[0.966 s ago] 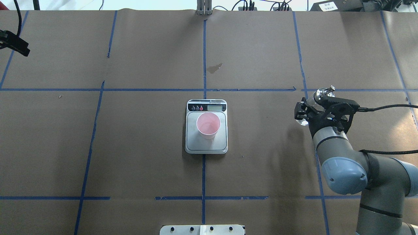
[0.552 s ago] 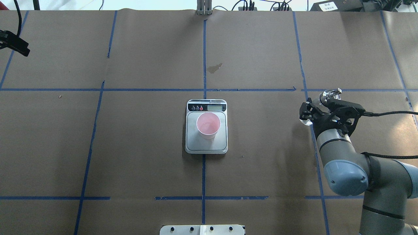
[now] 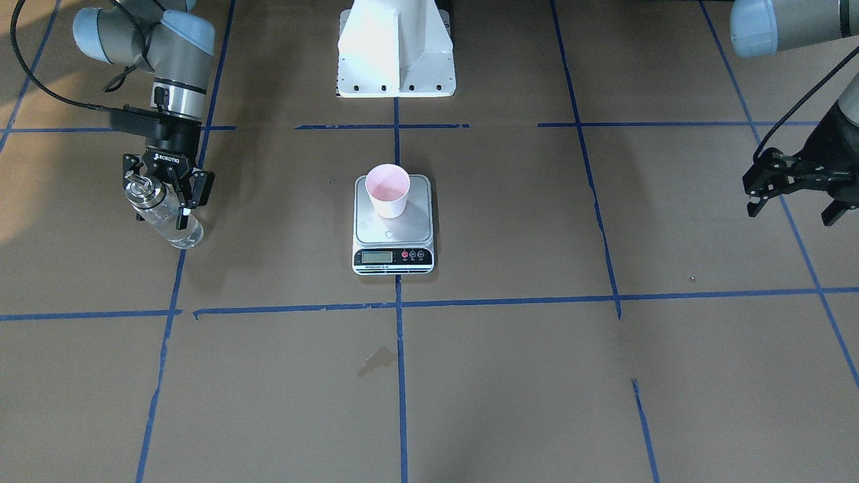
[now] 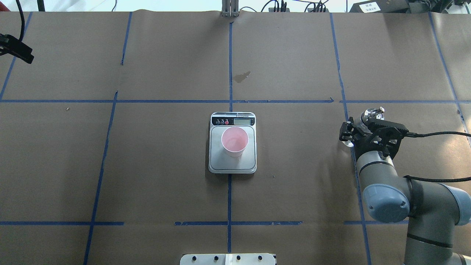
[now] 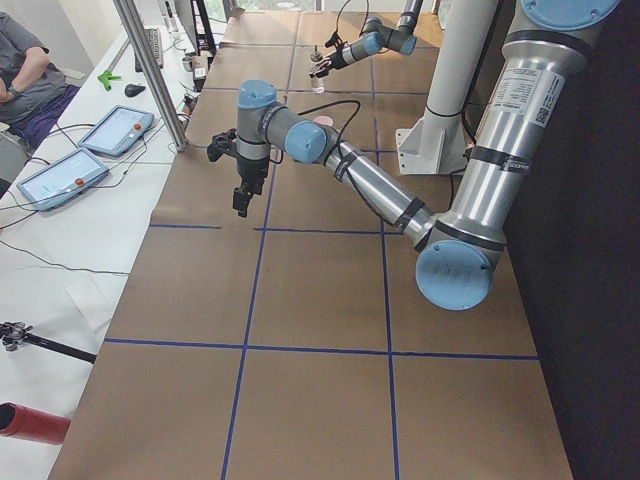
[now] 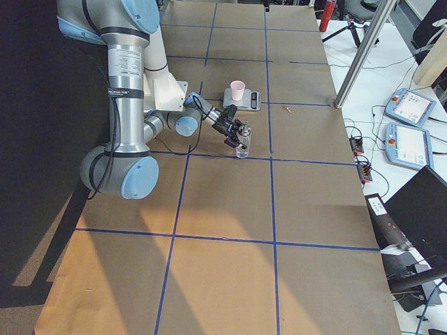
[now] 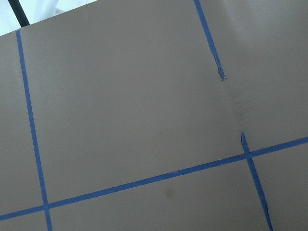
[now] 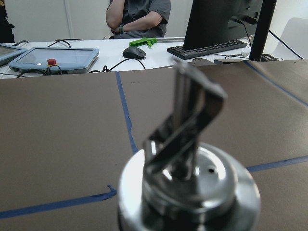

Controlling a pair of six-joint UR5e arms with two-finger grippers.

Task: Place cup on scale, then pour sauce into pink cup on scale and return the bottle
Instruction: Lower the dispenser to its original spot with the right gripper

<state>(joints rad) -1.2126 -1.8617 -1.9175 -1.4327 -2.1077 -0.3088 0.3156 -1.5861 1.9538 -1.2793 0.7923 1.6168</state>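
Standing upright on the scale's (image 3: 411, 228) steel plate, the cup (image 3: 387, 190) sits toward the robot's side of it, with the display panel facing away from the robot. From overhead the cup (image 4: 234, 141) covers the plate's upper middle, and bare steel shows around it on the scale (image 4: 220, 164). Whether the cup holds any liquid cannot be told.

The bottle (image 3: 176, 228) is well apart from the scale, off to the robot's right. It is clamped in the right gripper (image 3: 164, 196), whose fingers close on its upper body just under the silver cap. It leans, with the cap toward the robot's right and the glass base toward the scale. The base is low over the brown paper beside a blue tape line; whether it touches cannot be told. The right wrist view fills with the cap (image 8: 187, 187) and its bent metal spout, seen close up.

The left gripper (image 3: 792, 201) hangs far off on the other side of the table, its jaws spread wide and holding nothing. Its wrist camera sees mostly paper and tape lines.
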